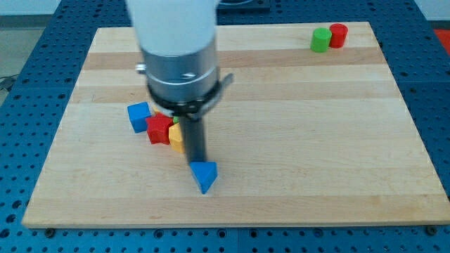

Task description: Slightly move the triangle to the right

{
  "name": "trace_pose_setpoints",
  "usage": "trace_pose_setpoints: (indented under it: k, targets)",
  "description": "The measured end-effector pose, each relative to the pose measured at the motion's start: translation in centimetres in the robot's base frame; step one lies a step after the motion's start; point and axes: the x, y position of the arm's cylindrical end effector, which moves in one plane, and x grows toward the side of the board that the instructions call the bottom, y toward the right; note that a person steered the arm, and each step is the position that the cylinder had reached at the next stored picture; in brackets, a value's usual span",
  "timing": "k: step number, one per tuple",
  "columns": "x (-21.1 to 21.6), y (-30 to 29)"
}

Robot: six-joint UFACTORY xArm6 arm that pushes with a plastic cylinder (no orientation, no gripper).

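Rod of the arm descends from a broad grey and white housing (181, 56) near the view's top and ends at my tip (197, 163), which meets the board right at the upper left edge of the blue triangle (204, 176); contact looks likely, though the rod's own shadow makes it hard to confirm. There is no jaw of any kind on this end effector, only the bare dark rod, so it grasps nothing and merely stands against the block. The blue triangle lies left of the board's centre and towards the view's bottom, its point directed at the bottom edge. Just above and to the left of my tip sits a tight cluster: a yellow block (177, 137), partly hidden behind the rod, touches a red block (159, 129) of irregular outline, and a blue cube (139, 116) sits at the red block's upper left, touching or nearly so. A sliver of green shows at the cluster's top, under the housing, too small to identify. Well apart, in the top right corner of the wooden board (302, 126), a green cylinder (320, 40) and a red cylinder (339, 35) stand side by side, touching. The board rests on a blue perforated table (21, 105).
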Motion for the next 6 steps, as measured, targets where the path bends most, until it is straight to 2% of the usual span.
trace_pose_setpoints:
  k: [1, 2, 4, 6]
  targets:
    - [0.3, -2.5]
    - [3.0, -1.4]
    - [3.4, 1.4]
    - [3.7, 1.6]
